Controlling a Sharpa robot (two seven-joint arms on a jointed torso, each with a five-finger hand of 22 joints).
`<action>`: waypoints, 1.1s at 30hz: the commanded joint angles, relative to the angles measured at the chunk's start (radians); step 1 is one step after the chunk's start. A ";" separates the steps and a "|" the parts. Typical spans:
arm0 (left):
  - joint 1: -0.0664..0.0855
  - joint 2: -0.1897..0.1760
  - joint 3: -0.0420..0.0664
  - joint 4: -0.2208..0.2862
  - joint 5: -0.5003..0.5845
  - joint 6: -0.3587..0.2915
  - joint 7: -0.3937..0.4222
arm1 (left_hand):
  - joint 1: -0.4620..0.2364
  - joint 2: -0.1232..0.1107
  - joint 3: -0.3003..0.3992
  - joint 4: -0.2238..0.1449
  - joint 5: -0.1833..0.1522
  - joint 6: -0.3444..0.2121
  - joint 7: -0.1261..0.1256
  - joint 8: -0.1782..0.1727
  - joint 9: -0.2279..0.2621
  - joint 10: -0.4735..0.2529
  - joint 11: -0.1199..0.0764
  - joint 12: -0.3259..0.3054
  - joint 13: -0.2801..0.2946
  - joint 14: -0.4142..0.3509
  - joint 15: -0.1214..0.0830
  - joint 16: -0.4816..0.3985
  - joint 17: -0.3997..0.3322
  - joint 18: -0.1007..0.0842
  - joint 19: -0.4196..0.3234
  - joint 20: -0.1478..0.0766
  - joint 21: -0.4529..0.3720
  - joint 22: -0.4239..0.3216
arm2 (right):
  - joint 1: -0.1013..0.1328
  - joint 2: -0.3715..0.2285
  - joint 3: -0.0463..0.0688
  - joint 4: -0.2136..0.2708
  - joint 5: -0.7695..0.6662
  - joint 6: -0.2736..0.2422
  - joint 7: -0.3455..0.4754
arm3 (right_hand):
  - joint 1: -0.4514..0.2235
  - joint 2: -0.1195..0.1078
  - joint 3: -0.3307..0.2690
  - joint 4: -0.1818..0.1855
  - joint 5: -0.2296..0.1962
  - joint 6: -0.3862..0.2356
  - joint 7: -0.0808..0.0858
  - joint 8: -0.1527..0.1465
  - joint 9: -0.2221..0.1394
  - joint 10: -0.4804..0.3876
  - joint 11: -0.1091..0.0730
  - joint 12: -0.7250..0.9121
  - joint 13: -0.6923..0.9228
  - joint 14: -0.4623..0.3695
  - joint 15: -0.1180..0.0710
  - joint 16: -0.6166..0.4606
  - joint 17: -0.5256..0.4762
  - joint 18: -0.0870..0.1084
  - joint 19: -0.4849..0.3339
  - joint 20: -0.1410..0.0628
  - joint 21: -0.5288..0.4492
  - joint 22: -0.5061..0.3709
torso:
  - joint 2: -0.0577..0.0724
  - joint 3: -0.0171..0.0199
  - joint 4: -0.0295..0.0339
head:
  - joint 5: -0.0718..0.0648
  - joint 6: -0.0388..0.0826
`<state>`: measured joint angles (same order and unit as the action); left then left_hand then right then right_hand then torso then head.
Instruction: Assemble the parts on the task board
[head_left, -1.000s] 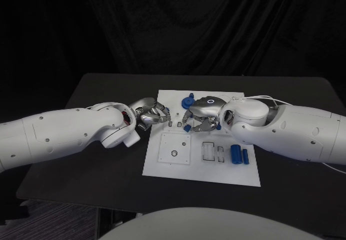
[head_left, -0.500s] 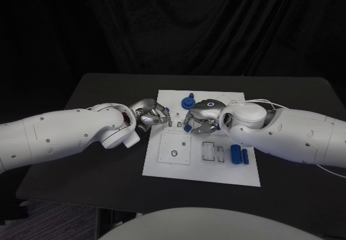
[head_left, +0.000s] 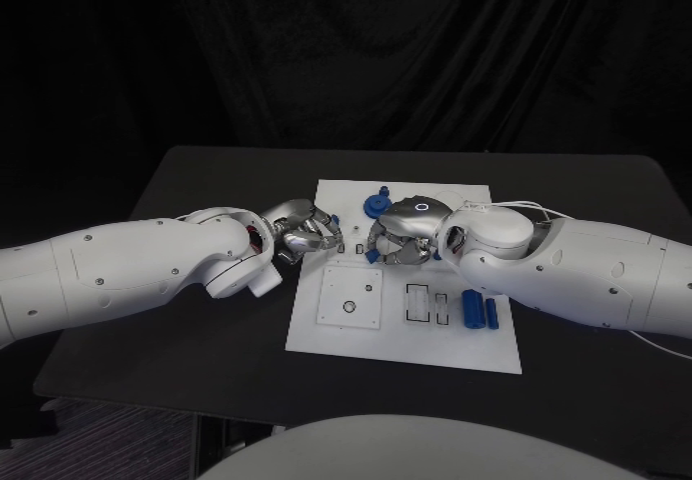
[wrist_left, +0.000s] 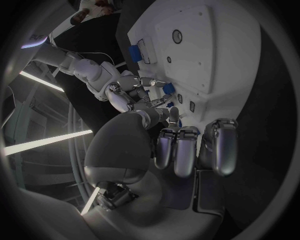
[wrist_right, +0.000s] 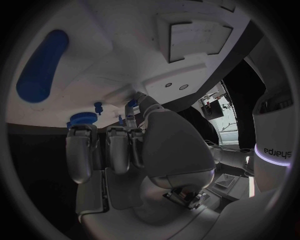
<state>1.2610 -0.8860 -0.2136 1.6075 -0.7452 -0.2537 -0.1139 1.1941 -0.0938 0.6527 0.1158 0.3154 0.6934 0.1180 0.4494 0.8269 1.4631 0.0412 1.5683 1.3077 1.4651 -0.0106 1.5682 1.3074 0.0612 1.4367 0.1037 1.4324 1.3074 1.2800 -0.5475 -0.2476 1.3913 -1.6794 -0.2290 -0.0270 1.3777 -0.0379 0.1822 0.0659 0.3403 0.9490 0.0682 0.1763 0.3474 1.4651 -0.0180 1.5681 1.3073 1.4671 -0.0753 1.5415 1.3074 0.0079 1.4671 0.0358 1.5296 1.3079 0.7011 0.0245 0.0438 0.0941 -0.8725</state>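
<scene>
The white task board (head_left: 433, 340) lies mid-table. My right hand (head_left: 401, 240) hovers over its far half, and a small blue part (head_left: 372, 256) sits at its fingertips; the same small blue part (wrist_left: 167, 89) looks pinched in the left wrist view. My left hand (head_left: 303, 232) hangs at the board's far left edge, its fingers (wrist_left: 187, 145) curled in. A sliver of blue (wrist_left: 179, 122) shows by its thumb, and I cannot tell if it is held. A blue knob (head_left: 376, 205) stands behind the right hand. Two blue cylinders (head_left: 472, 308) lie side by side at the board's right.
A raised square plate (head_left: 349, 297) with holes sits on the board's near left, and a block with rectangular slots (head_left: 421, 303) is beside it. Bare black table (head_left: 173, 360) surrounds the board. Both thick white forearms (head_left: 577, 270) crowd the board's sides.
My right hand has sunk very slightly, the small blue part still at its fingertips. The left hand has barely moved.
</scene>
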 joint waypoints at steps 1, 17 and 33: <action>-0.003 0.002 0.001 0.001 0.002 0.014 0.008 | -0.003 0.009 -0.003 -0.005 0.006 0.009 0.001 0.006 -0.001 0.108 0.000 0.003 0.263 0.106 0.001 0.003 0.263 -0.010 -0.006 -0.002 -0.003 0.144 | -0.003 -0.001 0.001 0.000 -0.006 -0.048 0.001 | -0.003 0.011 0.002 -0.006 0.009 0.019 -0.001 0.016 0.022 0.106 -0.007 0.003 0.263 0.091 -0.009 -0.001 0.204 0.005 0.080 -0.008 -0.006 0.246 | 0.000 -0.0003 0.0012 | 0.000 0.000; -0.010 0.001 0.001 -0.002 0.015 0.022 0.027 | -0.070 0.021 -0.098 0.057 -0.058 -0.005 0.005 0.009 -0.024 0.108 0.004 0.003 0.263 0.106 0.004 0.003 0.263 -0.007 -0.018 0.000 -0.017 0.138 | -0.003 -0.037 0.001 0.032 -0.006 -0.145 -0.009 | -0.019 0.030 -0.001 -0.023 0.042 0.051 -0.019 0.077 0.147 0.106 -0.021 0.003 0.263 0.091 -0.021 -0.003 0.202 0.006 0.080 -0.019 -0.006 0.245 | -0.001 -0.0004 -0.0009 | 0.006 0.000; -0.020 0.013 0.001 -0.017 0.108 0.117 0.131 | -0.019 0.076 -0.382 0.167 -0.115 -0.054 0.037 -0.100 -0.216 0.108 0.034 0.003 0.263 0.106 0.032 0.003 0.263 -0.002 -0.038 0.026 -0.042 0.139 | -0.003 -0.097 0.001 0.089 -0.006 -0.298 -0.008 | -0.023 0.026 0.000 -0.032 0.064 0.061 -0.022 0.092 0.187 0.106 -0.023 0.003 0.263 0.091 -0.024 -0.002 0.203 0.004 0.082 -0.022 -0.002 0.247 | -0.002 0.0023 -0.0061 | 0.008 0.000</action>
<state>1.2429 -0.8748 -0.2135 1.5913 -0.6771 -0.1835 -0.0437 1.1743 -0.0182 0.2752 0.2800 0.2046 0.6380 0.1521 0.3512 0.6120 1.4667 0.0672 1.5683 1.3078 1.4668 0.0131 1.5682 1.3074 0.0610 1.4001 0.1259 1.3935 1.3074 1.2795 -0.6425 -0.2476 1.4745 -1.6796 -0.4552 -0.0278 1.3565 -0.0171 0.1822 0.0382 0.4024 0.9834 0.0677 0.2284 0.3838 1.4687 -0.0359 1.5681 1.3079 1.4635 -0.0929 1.5415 1.3074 0.0078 1.4653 0.0195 1.5255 1.3076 0.6997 0.0264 0.0395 0.1011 -0.8725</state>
